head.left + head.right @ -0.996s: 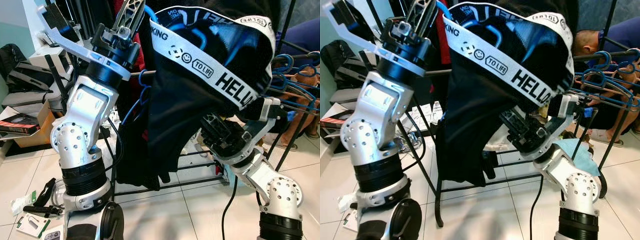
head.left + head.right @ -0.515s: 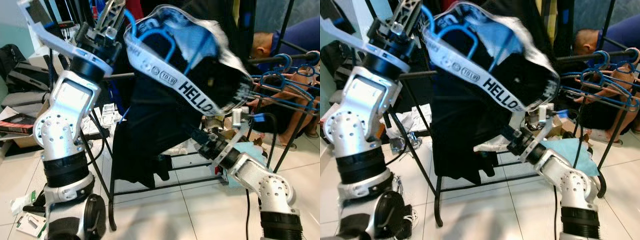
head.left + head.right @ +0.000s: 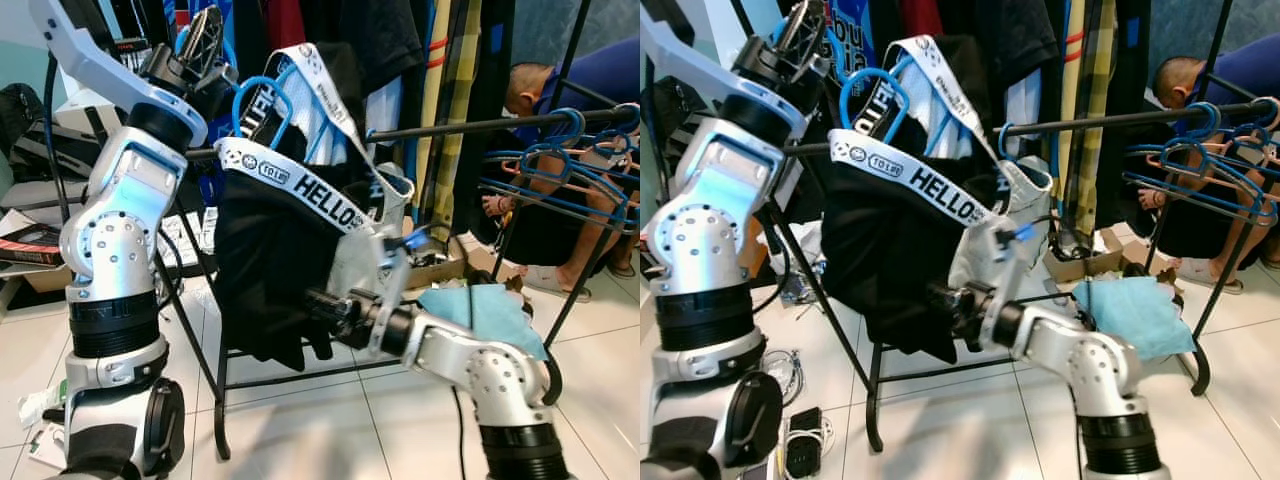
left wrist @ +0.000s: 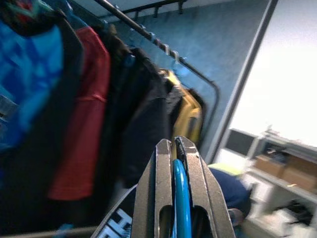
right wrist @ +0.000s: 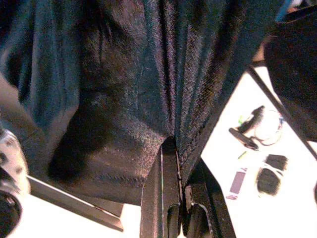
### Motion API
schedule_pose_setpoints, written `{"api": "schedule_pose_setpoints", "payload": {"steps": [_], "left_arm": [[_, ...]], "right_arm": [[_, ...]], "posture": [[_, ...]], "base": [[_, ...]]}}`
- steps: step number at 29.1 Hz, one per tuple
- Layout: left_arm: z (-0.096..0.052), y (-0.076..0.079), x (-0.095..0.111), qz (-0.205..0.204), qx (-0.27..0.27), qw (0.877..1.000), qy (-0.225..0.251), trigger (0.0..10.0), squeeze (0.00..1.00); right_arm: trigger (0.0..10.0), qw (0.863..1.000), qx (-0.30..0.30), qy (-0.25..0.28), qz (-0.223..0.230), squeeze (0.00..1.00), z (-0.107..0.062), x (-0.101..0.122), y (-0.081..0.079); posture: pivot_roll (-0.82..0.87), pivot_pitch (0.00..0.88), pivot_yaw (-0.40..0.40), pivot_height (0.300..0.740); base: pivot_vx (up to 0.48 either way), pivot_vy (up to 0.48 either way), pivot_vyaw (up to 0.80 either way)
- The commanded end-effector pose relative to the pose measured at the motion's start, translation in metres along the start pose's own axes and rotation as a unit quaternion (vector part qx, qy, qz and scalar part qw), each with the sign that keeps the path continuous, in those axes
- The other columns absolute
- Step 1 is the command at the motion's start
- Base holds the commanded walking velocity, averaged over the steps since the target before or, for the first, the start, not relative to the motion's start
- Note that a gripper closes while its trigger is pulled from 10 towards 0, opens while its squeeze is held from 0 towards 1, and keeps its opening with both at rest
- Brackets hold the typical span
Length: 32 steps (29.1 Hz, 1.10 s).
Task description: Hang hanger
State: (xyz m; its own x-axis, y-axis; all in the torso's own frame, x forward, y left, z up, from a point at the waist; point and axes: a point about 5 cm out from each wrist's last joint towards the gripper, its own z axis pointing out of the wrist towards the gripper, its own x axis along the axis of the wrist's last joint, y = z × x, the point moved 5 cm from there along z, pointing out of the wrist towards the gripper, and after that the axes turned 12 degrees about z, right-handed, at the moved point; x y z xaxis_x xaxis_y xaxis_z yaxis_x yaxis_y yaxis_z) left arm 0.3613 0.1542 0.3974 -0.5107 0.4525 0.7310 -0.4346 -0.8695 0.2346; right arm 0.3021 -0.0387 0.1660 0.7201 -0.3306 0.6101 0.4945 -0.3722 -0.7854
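Both eye views look forward and down from the head at close range, sharing the clothes rack (image 3: 500, 125), the black garment (image 3: 260, 260) and both arms. The left wrist view looks up along its end effector (image 4: 173, 148) toward hanging clothes. The right wrist view faces, along its end effector (image 5: 174, 148), the garment's hem at very close range, tiled floor (image 5: 277, 213) beyond.

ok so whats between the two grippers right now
In the left eye view, the black garment with the white HELLO band hangs between them, on the blue plastic hanger held by the left gripper; the right gripper pinches its hem.
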Motion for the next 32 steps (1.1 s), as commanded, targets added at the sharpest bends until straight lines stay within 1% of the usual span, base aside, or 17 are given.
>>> {"api": "schedule_pose_setpoints", "payload": {"steps": [1, 2, 3, 4, 5, 7, 11, 12, 14, 15, 16, 17, 19, 24, 30, 31, 32], "left_arm": [[-0.002, -0.008, 0.003, 0.022, 0.011, 1.0, 0.006, 10.0, 0.0], [-0.002, -0.013, 0.004, 0.051, 0.014, 0.999, 0.004, 10.0, 0.0], [-0.002, -0.013, 0.004, 0.051, 0.014, 0.999, 0.004, 10.0, 0.0], [-0.001, -0.023, 0.008, 0.11, 0.017, 0.994, 0.001, 10.0, 0.0], [-0.001, -0.027, 0.01, 0.134, 0.017, 0.991, -0.001, 10.0, 0.0], [-0.001, -0.029, 0.012, 0.147, 0.017, 0.989, -0.001, 10.0, 0.0], [0.0, -0.03, 0.012, 0.159, 0.015, 0.987, -0.003, 10.0, 0.0], [0.0, -0.03, 0.01, 0.167, 0.011, 0.986, -0.005, 10.0, 0.0], [0.0, -0.03, 0.01, 0.167, 0.011, 0.986, -0.005, 10.0, 0.0], [0.0, -0.029, 0.009, 0.174, 0.008, 0.985, -0.007, 10.0, 0.0], [0.0, -0.029, 0.009, 0.174, 0.008, 0.985, -0.007, 10.0, 0.0], [0.001, -0.028, 0.008, 0.176, 0.006, 0.984, -0.006, 10.0, 0.0], [0.002, -0.026, 0.008, 0.174, 0.004, 0.985, -0.005, 10.0, 0.0], [0.002, -0.023, 0.008, 0.171, 0.001, 0.985, -0.003, 10.0, 0.0], [0.001, -0.013, 0.003, 0.178, -0.019, 0.984, -0.009, 10.0, 0.0], [-0.003, -0.001, -0.008, 0.219, -0.059, 0.974, -0.024, 10.0, 0.0], [-0.003, -0.001, -0.008, 0.219, -0.059, 0.974, -0.024, 10.0, 0.0]], "right_arm": [[0.0, 1.0, -0.013, -0.01, -0.004, 0.0, -0.001, -0.005, 0.003], [0.0, 0.999, -0.033, -0.009, -0.01, 0.0, -0.01, -0.002, 0.011], [0.0, 0.999, -0.033, -0.009, -0.01, 0.0, -0.01, -0.002, 0.011], [0.0, 0.995, -0.103, 0.009, -0.012, 0.0, -0.043, 0.01, 0.039], [0.0, 0.989, -0.145, 0.021, -0.01, 0.0, -0.061, 0.014, 0.055], [0.0, 0.985, -0.171, 0.028, -0.009, 0.0, -0.073, 0.016, 0.065], [0.0, 0.979, -0.198, 0.037, -0.004, 0.0, -0.084, 0.017, 0.076], [0.0, 0.97, -0.241, 0.041, 0.002, 0.0, -0.096, 0.013, 0.094], [0.0, 0.97, -0.241, 0.041, 0.002, 0.0, -0.096, 0.013, 0.094], [0.0, 0.962, -0.27, 0.045, 0.011, 0.0, -0.105, 0.008, 0.108], [0.0, 0.962, -0.27, 0.045, 0.011, 0.0, -0.105, 0.008, 0.108], [0.0, 0.953, -0.298, 0.045, 0.018, 0.0, -0.112, 0.002, 0.12], [0.0, 0.949, -0.312, 0.044, 0.024, 0.0, -0.114, -0.004, 0.128], [0.0, 0.947, -0.318, 0.045, 0.026, 0.0, -0.114, -0.007, 0.132], [0.0, 0.944, -0.323, 0.066, -0.002, 0.0, -0.112, 0.004, 0.135], [10.0, 0.944, -0.318, 0.083, -0.033, 0.0, -0.114, 0.016, 0.131], [10.0, 0.944, -0.318, 0.083, -0.033, 0.0, -0.114, 0.016, 0.131]], "posture": [[-0.07, 0.0, 0.043, 0.74], [-0.07, 0.0, 0.043, 0.74], [-0.07, 0.0, 0.043, 0.74], [-0.07, 0.0, 0.04, 0.74], [-0.07, 0.0, 0.04, 0.74], [-0.07, 0.0, 0.04, 0.74], [-0.07, 0.0, 0.041, 0.74], [-0.08, 0.0, 0.049, 0.74], [-0.08, 0.0, 0.049, 0.74], [-0.08, 0.0, 0.05, 0.74], [-0.08, 0.0, 0.05, 0.74], [-0.08, 0.0, 0.05, 0.74], [-0.07, 0.0, 0.053, 0.74], [-0.07, 0.0, 0.053, 0.74], [-0.07, 0.0, 0.055, 0.74], [-0.07, 0.0, 0.055, 0.74], [-0.07, 0.0, 0.055, 0.74]], "base": [[0.0, 0.0, 0.0], [0.0, 0.0, 0.0], [0.0, 0.0, 0.0], [0.0, 0.0, 0.0], [0.0, 0.0, 0.0], [0.0, 0.0, 0.0], [0.0, 0.0, 0.0], [0.0, 0.0, 0.0], [0.0, 0.0, 0.0], [0.0, 0.0, 0.0], [0.0, 0.0, 0.0], [0.0, 0.0, 0.0], [0.0, 0.0, 0.0], [0.0, 0.0, 0.0], [0.0, 0.0, 0.0], [0.0, 0.0, 0.0], [0.0, 0.0, 0.0]]}}
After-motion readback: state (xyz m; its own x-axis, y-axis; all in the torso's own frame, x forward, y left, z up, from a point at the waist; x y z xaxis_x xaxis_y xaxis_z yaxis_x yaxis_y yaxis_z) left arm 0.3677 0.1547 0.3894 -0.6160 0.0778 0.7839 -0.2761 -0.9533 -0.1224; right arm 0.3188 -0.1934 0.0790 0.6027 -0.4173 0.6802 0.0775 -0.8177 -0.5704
